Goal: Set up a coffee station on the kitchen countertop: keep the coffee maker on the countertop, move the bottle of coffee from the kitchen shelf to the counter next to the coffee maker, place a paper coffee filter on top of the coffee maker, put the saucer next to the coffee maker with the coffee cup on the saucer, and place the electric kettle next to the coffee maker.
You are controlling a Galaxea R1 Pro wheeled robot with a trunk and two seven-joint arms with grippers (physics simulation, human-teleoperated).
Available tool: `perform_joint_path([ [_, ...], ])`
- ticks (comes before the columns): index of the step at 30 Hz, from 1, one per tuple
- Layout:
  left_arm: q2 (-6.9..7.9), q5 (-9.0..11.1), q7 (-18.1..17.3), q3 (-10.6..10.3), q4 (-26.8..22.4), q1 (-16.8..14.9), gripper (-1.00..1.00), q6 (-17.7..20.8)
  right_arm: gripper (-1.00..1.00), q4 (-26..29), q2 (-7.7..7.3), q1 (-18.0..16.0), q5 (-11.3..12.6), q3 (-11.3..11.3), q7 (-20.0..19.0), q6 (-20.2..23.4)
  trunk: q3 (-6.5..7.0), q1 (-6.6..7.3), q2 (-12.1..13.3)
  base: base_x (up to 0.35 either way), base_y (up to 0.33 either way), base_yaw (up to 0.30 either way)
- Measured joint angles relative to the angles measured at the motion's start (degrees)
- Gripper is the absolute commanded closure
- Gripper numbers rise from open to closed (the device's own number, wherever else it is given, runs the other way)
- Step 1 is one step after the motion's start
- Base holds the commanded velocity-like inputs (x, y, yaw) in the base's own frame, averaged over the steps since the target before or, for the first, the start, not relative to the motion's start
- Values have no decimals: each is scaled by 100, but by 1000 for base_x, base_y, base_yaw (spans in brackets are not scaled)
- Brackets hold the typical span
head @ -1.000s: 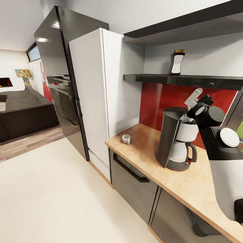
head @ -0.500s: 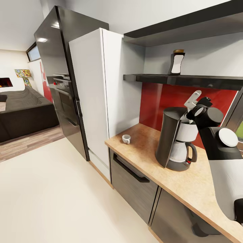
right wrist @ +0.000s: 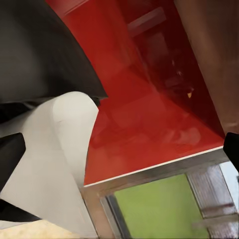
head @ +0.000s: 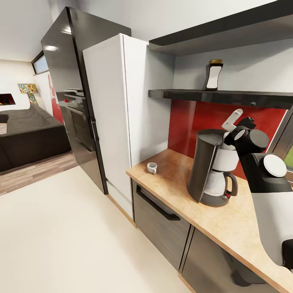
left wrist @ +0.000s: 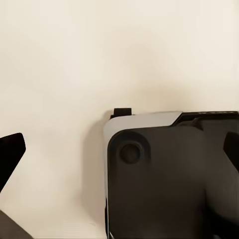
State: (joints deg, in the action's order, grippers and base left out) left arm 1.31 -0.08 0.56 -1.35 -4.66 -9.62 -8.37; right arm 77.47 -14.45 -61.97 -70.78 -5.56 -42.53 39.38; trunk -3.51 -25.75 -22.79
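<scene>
Right gripper (head: 234,122) sits raised above the coffee maker (head: 211,167) on the countertop (head: 175,179), open and holding nothing. Coffee bottle (head: 213,75) stands on the shelf (head: 228,97). Cup (head: 152,167) near the counter's corner. Left gripper fingers (left wrist: 11,154) spread apart over the floor (left wrist: 74,74).

The right arm (head: 264,179) rises along the right edge of the head view, white forearm below, black wrist above. Its right gripper (head: 231,122) points up and left, one pale finger (head: 232,119) showing. In the left wrist view, the left gripper's dark fingertips (left wrist: 11,154) sit at opposite frame edges, spread wide.
</scene>
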Motion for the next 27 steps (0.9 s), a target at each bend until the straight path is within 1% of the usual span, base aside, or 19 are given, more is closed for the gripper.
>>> perform_joint_path([
  [21, 0, 0, 0, 0, 13, 0, -100, -3, -100, 22, 14, 0, -14, -1, -5, 1, 0, 0, 0, 0, 0, 0],
  [25, 0, 0, 0, 0, 13, 0, -100, -3, -100, 82, 38, 0, -8, 20, -5, 0, 0, 0, 0, 0, 0, 0],
  [27, 0, 0, 0, 0, 13, 0, -100, -3, -100, 218, 42, 0, -3, 25, -6, -1, 0, 0, -1, 0, 0, 0],
])
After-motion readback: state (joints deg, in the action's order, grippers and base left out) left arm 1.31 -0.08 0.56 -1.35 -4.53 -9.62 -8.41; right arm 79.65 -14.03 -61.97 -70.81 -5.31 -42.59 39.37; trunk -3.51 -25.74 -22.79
